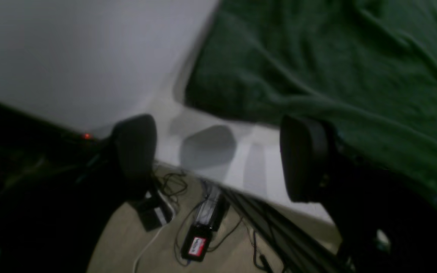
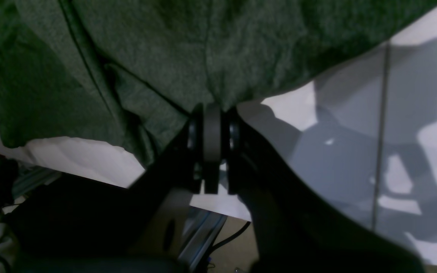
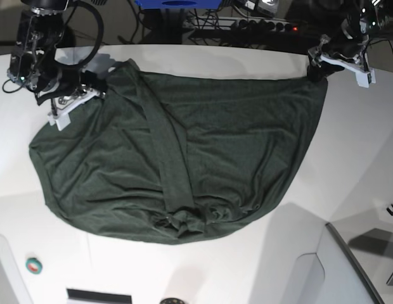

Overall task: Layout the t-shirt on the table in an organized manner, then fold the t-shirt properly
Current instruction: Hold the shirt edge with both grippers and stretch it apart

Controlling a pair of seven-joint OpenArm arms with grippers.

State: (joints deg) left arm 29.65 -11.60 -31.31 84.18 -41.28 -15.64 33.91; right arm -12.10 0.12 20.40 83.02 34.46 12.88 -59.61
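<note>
T-shirt [image 3: 184, 164], dark green soft knit, lies spread across the far part of the white surface [image 3: 348, 164], its far edge pulled fairly straight betw. the two arms, near side sagging into a rounded belly. A long raised fold runs down the middle w/ a bunched knot of cloth at the near edge, so layout isn't tidy yet.

Right tool [image 2: 211, 113] is pressed together, pinching the shirt's edge: cloth gathers straight into the closed pads in the right wrist view. Left tool [image 1: 218, 155] is spread wide w/ nothing betw. the pads; bare surface shows in the gap, shirt edge just beside the one pad, near the surface rim. Below the rim, cables and a small box [image 1: 195, 246] on the floor.

Handling, as a judgement: light, limp fabric, no stiffness, drapes and wrinkles easily. It'll likely slide readily on the glossy top and stretch if tugged from one point only. Best taken at corners or hems, pinching the edge rather than mid-panel; left tool prob. needs the far corner nearest it, so both arms can tension and flatten the center fold.
</note>
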